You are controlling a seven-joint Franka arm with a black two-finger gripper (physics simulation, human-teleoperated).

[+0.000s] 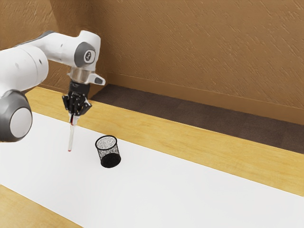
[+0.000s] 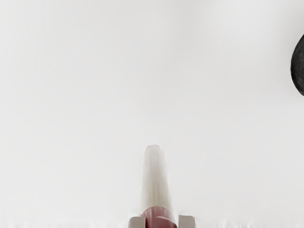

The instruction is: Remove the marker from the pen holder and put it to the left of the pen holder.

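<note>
Both fingers [image 2: 186, 222] of the black gripper [image 1: 73, 118] pinch the marker [image 1: 71, 138] from two sides at its reddish upper part, and it hangs nearly upright. It is outside the mesh pen holder [image 1: 109, 153], near it but apart; whether its lower tip touches the white tabletop [image 1: 166, 190] is hard to tell.

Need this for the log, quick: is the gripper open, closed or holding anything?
Gripper: closed, holding the marker outside the pen holder.
</note>
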